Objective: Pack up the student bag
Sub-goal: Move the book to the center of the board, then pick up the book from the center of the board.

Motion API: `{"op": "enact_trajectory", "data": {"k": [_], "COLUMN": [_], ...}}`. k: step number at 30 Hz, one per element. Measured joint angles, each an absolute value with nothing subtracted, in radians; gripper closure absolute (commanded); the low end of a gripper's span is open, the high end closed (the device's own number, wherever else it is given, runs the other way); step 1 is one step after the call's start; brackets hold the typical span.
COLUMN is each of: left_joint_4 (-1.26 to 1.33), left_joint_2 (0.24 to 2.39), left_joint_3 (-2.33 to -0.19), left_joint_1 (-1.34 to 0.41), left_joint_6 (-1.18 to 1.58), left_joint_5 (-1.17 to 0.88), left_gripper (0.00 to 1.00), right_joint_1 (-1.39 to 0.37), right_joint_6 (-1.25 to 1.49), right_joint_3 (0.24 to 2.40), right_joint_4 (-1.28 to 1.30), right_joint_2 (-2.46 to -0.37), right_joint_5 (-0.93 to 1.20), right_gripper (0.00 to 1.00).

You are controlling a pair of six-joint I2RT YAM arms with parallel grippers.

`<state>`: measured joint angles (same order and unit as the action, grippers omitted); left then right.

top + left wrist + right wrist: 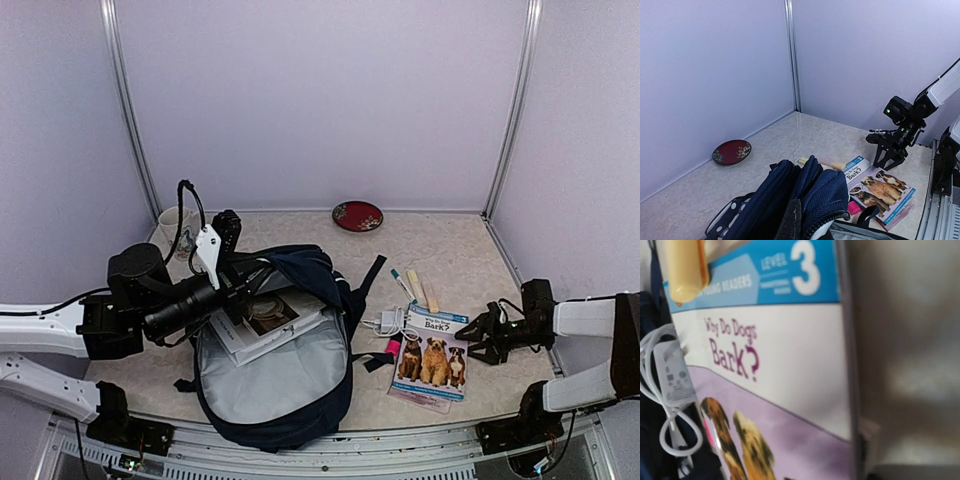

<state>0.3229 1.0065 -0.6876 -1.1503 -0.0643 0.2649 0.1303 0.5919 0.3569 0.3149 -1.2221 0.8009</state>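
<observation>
Right gripper (pixel 473 336) at the dog book (pixel 432 358); bag (pixel 285 385) held open.
Left gripper (pixel 238 268) is pinched on the bag's upper rim; the bag lies open at the near left of the table (pixel 470 250). The right jaws stand apart over the book's right edge (grip not yet sure). Best to bite well onto the cover, lift flat, and clear the charger (pixel 391 321) beside it.

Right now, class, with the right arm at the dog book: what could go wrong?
The right end effector stands open at the edge of the flat-lying dog book; it may push it rather than grip it. A sliding book could drag the white charger and yellow stick at its other side. The left end effector holds the student bag open; a slip would close the mouth.
</observation>
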Motion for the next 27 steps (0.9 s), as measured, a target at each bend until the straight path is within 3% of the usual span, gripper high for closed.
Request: {"op": "enact_trajectory", "data": {"k": [11, 18, 27], "left_joint_4": [0.331, 0.344, 0.346], "left_joint_2": [1.029, 1.050, 1.074], "left_joint_3": [-0.688, -0.692, -0.706], "left_joint_1": [-1.151, -1.151, -1.150], "left_joint_6": [-0.044, -0.038, -0.037], "left_joint_5": [0.258, 0.257, 0.257], "left_gripper": [1.00, 1.00, 1.00], "right_joint_1": [0.111, 0.079, -0.084], "right_joint_6": [0.677, 0.743, 0.804], "right_joint_3": [0.315, 0.316, 0.344], "right_joint_4": [0.087, -0.034, -0.109], "right_joint_2": [-1.286, -1.228, -1.207], "right_joint_5": [0.901, 1.025, 1.039], "right_gripper": [0.65, 0.64, 0.62]}}
